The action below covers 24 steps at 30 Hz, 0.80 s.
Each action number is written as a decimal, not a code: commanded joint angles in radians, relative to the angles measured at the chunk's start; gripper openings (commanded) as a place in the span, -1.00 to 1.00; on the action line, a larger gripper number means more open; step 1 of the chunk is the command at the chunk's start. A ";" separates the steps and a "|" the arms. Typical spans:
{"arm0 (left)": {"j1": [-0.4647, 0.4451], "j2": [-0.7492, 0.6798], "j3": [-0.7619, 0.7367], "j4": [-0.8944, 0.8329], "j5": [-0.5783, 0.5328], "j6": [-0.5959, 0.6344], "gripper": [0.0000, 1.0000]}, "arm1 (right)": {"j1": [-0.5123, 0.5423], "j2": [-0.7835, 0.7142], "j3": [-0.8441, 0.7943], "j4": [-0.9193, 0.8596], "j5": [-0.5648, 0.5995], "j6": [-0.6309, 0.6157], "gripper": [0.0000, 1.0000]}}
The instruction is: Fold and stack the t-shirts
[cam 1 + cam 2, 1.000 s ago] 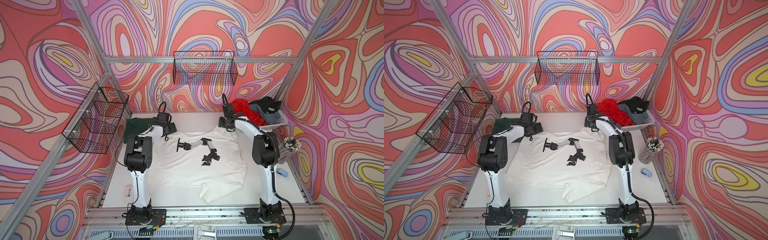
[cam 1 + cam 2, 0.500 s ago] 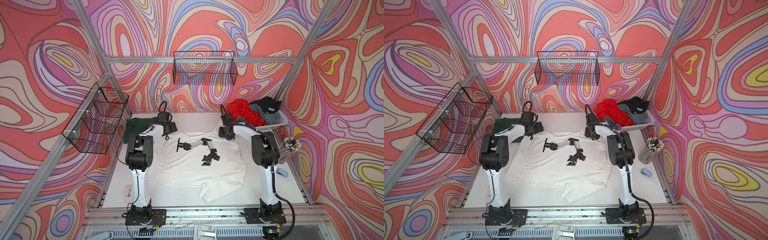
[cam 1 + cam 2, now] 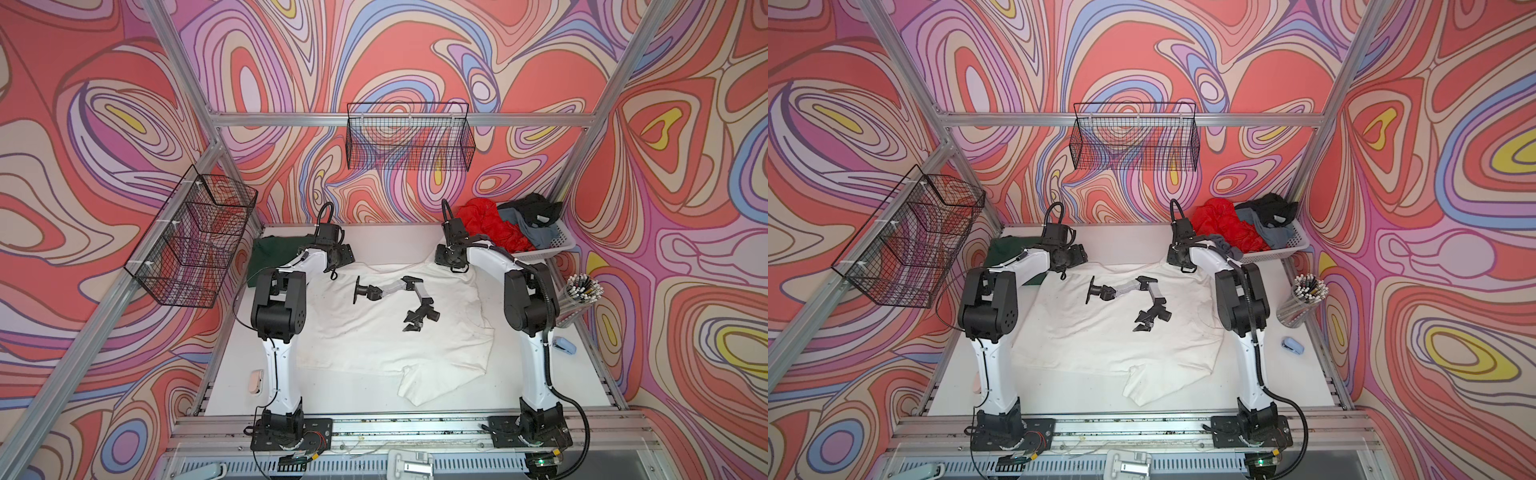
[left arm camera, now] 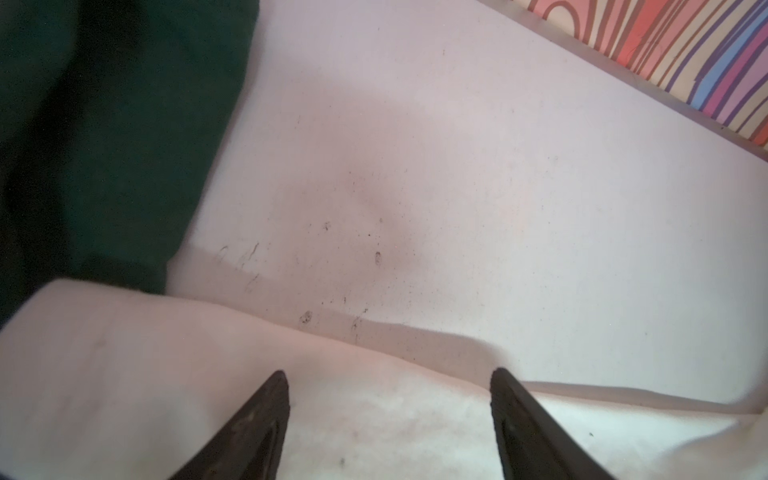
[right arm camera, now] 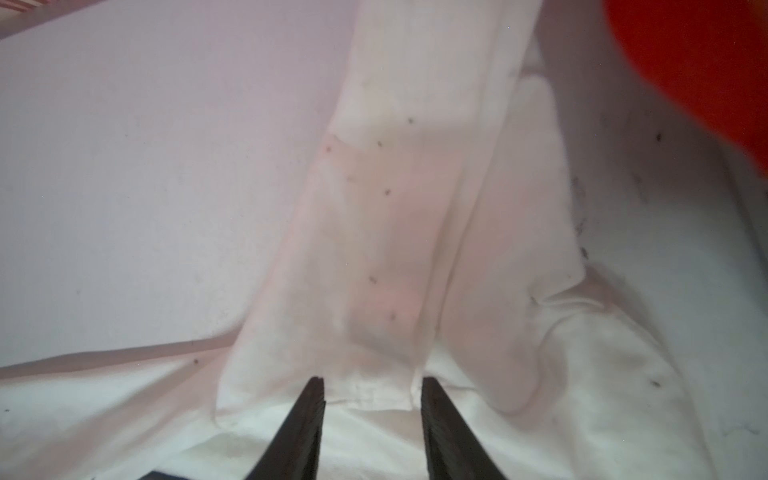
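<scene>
Two end effectors are working the far edge of the white t-shirt (image 3: 374, 336), lying spread on the bench (image 3: 386, 239). At its left corner the left end effector (image 4: 388, 374) is staying wide open. At its right corner the right end effector (image 5: 372, 384) is narrowing astride a fold, likely starting the first fold, though I cannot tell if it is gripping. Its black print (image 3: 417, 322) is showing no readable writing.

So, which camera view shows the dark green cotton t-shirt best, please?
Both top views show the dark green cotton t-shirt best: most of it, lying at the far left. The left wrist view shows only a blurred stretch of it; the right wrist view shows none.
</scene>
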 commanded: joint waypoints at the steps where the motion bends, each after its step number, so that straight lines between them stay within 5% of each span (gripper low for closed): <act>1: 0.008 0.003 0.016 -0.020 0.011 -0.004 0.52 | 0.009 0.047 0.052 -0.013 -0.001 -0.004 -0.19; 12: 0.008 -0.005 0.013 -0.020 0.027 -0.008 0.52 | 0.016 0.062 0.062 -0.071 0.130 -0.018 -0.21; 24: 0.008 -0.009 0.012 -0.017 0.042 -0.015 0.52 | 0.019 0.103 0.061 -0.052 0.089 -0.014 -0.28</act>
